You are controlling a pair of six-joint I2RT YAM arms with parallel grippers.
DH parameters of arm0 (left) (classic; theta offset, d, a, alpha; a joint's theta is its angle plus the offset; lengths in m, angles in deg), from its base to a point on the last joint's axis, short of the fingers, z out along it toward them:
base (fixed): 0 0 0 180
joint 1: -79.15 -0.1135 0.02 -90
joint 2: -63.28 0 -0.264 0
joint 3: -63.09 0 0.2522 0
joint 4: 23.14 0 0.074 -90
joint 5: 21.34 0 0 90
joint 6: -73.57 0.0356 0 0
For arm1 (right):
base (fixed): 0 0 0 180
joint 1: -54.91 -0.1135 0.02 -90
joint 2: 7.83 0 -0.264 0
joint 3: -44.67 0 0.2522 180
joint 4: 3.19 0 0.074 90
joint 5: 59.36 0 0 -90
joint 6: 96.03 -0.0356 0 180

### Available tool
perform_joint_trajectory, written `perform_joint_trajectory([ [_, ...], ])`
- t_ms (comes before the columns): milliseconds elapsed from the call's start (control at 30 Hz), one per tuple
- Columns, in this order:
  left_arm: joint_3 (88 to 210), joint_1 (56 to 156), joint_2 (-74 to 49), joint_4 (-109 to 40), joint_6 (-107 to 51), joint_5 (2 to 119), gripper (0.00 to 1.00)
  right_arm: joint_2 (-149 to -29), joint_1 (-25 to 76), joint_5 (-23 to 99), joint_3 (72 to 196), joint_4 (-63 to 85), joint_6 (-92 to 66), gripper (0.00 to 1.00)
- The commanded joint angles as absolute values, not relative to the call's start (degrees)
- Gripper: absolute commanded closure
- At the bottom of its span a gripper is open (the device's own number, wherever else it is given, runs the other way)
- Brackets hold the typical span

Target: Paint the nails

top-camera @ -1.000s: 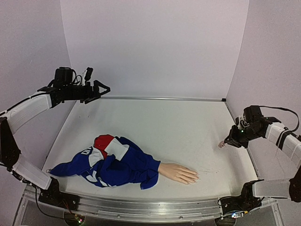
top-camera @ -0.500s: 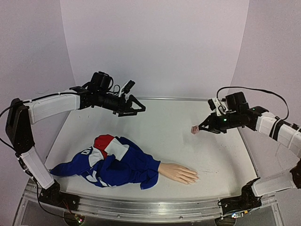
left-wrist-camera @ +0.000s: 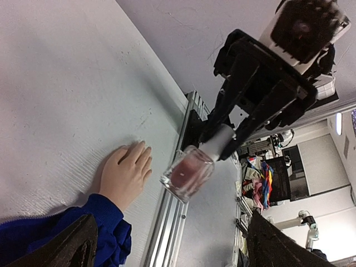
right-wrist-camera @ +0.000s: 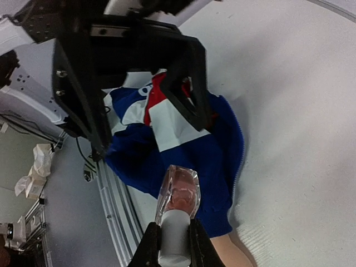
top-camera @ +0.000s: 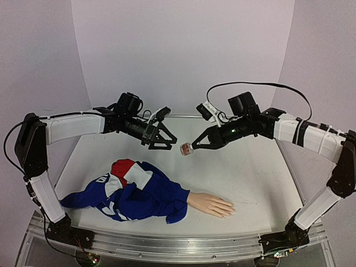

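The beige mannequin hand point(top-camera: 211, 204) lies palm down at the front of the table, its arm in a blue sleeve point(top-camera: 144, 194). Its nails point(top-camera: 229, 210) are too small to make out from above. In the left wrist view the hand point(left-wrist-camera: 125, 172) shows its fingertips. My right gripper point(top-camera: 194, 146) is shut on the white cap of a small pinkish polish bottle point(top-camera: 186, 148), held in the air above mid-table. The bottle point(right-wrist-camera: 179, 192) points at my left gripper point(top-camera: 169, 133), which is open, with the bottle point(left-wrist-camera: 188, 175) just in front of its wide jaws.
A red and white part of the garment point(top-camera: 125, 169) is bunched at the left front. A metal rail point(top-camera: 178, 245) runs along the near edge. White walls close in the back and both sides.
Both arms have swung in from the sides to meet above mid-table. The right one carried the polish bottle leftwards, and the left one came right to face it.
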State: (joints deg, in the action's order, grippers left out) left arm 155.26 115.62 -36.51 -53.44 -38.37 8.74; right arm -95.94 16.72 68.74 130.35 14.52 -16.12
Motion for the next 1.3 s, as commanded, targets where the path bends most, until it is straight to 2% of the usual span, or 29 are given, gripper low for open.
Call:
perform_joint_trajectory([
  [0, 156.5, 116.6, -37.2, -52.5, -36.4, 3.1, 0.05, -95.6, 16.3, 80.8, 134.0, 13.3, -11.0, 1.00],
  [67, 157.0, 117.5, -38.0, -52.3, -36.3, 1.0, 0.06, -96.2, 16.0, 82.7, 134.1, 13.2, -10.7, 1.00],
  [267, 157.4, 120.2, -38.0, -51.8, -35.5, -2.2, 0.24, -96.5, 14.2, 85.4, 134.4, 13.3, -9.4, 1.00],
  [400, 157.5, 121.4, -37.7, -51.7, -35.1, -4.1, 0.31, -97.5, 13.9, 86.8, 136.4, 14.4, -8.8, 1.00],
  [700, 157.6, 122.2, -36.6, -51.5, -34.3, -6.6, 0.58, -98.1, 13.2, 85.9, 138.3, 18.3, -6.6, 1.00],
  [1067, 157.9, 123.1, -37.0, -51.5, -34.3, -7.9, 0.70, -99.5, 12.6, 85.4, 140.2, 22.2, -3.0, 1.00],
  [1167, 157.9, 123.3, -37.0, -51.5, -34.0, -7.9, 0.82, -99.7, 12.6, 84.4, 140.4, 22.5, -2.6, 1.00],
  [1267, 157.5, 123.3, -36.2, -51.4, -33.2, -6.0, 0.97, -99.7, 12.6, 83.0, 140.7, 22.4, -2.7, 1.00],
])
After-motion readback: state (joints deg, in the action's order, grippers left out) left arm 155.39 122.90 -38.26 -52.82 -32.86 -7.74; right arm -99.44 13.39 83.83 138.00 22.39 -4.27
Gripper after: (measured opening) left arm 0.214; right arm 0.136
